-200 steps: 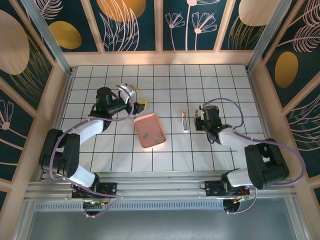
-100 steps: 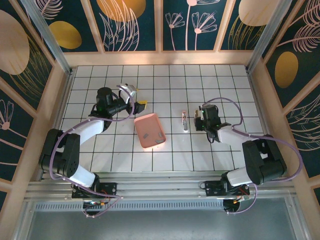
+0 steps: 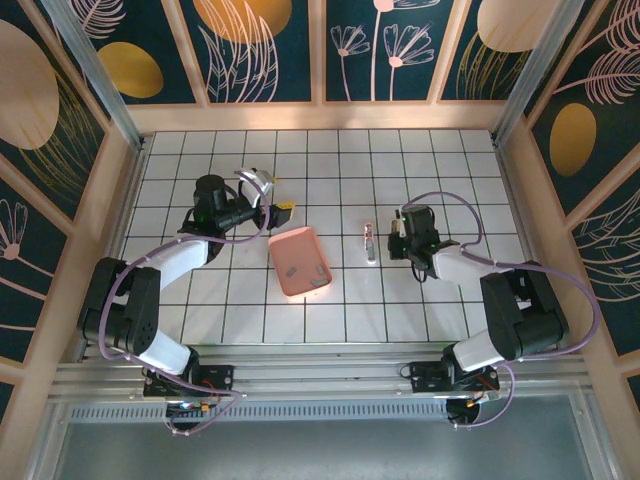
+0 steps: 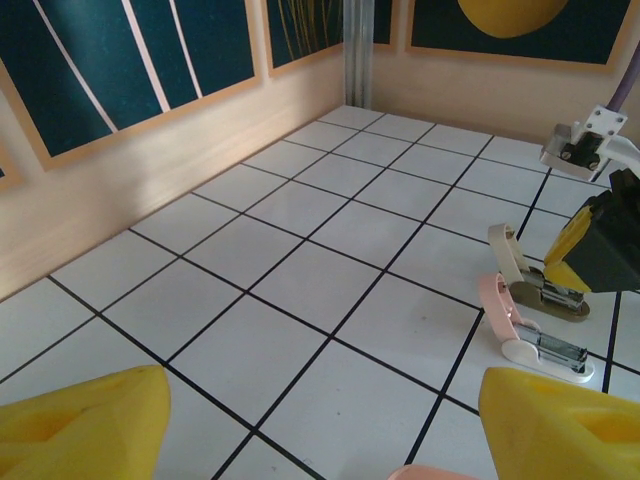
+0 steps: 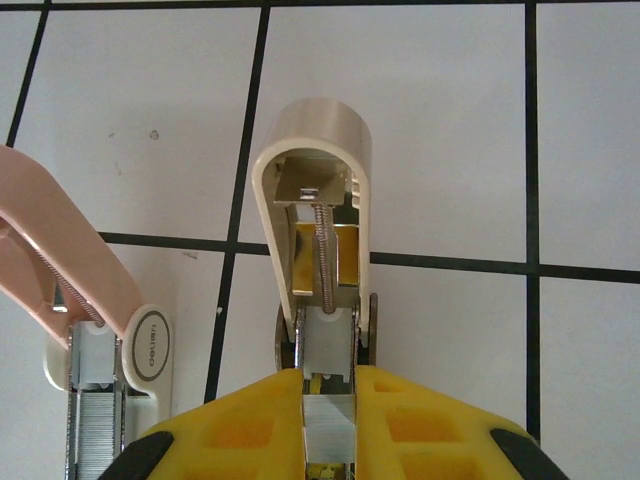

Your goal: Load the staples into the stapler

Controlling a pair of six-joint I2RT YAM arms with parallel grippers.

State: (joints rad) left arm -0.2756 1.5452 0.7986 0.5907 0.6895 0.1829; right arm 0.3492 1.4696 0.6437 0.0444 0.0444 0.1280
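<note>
Staplers: two. One pink stapler [image 4: 515, 325], one cream stapler [image 4: 520, 275].

Tray [image 3: 285, 250]: one, salmon-pink.

Staple strips: five countable. Three small grey strips lie in the tray, the first [image 3: 290, 270], the second and the third (too small in the top view to tell whether any is more than one piece). A fourth [image 5: 95, 440] sits in the pink stapler's channel, a fifth between the right gripper's fingers.

Arms: two, the left arm [image 3: 170, 260] and the right arm [image 3: 470, 270].

Grippers: two, the left gripper [image 4: 320, 420] and the right gripper [image 5: 330, 420], each with two yellow fingers.
</note>
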